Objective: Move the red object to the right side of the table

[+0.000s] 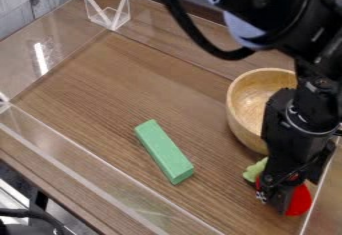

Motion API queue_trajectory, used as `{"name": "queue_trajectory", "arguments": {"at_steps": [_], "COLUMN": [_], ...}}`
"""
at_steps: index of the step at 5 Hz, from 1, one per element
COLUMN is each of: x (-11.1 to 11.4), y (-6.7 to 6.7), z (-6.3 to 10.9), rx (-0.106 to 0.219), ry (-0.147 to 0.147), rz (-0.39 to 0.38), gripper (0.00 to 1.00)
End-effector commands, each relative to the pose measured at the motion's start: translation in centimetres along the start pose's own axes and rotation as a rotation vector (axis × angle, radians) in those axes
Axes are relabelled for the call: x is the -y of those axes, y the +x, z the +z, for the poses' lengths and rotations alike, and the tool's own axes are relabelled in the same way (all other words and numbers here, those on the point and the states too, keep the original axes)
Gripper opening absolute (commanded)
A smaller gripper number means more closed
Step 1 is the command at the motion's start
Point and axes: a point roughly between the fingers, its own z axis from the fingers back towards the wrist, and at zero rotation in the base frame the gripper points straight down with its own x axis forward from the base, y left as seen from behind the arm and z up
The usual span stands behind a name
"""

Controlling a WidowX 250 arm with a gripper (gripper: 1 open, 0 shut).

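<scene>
The red object (302,198), a small strawberry toy with a green leafy top (254,169), lies on the table (120,89) near the front right corner. My black gripper (282,192) points straight down over it, low at the tabletop. The fingers stand on either side of the strawberry and hide most of it; only a red sliver on the right and the green leaves on the left show. The jaws look open around the toy. Whether the fingers touch it I cannot tell.
A wooden bowl (251,101) stands just behind the gripper at the right. A green rectangular block (163,150) lies left of the gripper near the front. Low clear acrylic walls (54,39) edge the tabletop, with a clear stand (107,12) at the back left.
</scene>
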Motion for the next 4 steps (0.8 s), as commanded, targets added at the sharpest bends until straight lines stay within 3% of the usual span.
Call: {"name": "queue_trajectory", "arguments": {"at_steps": [1, 3, 4], "x": [0.1, 1.3, 1.9], "y": [0.1, 1.1, 1.5], "z": [1.3, 2.5, 2.4], "rx": [-0.008, -0.009, 0.002], "ry": [-0.048, -0.044, -0.042], "rz": [-0.049, -0.061, 0.007], "gripper": [1.00, 1.00, 1.00]}}
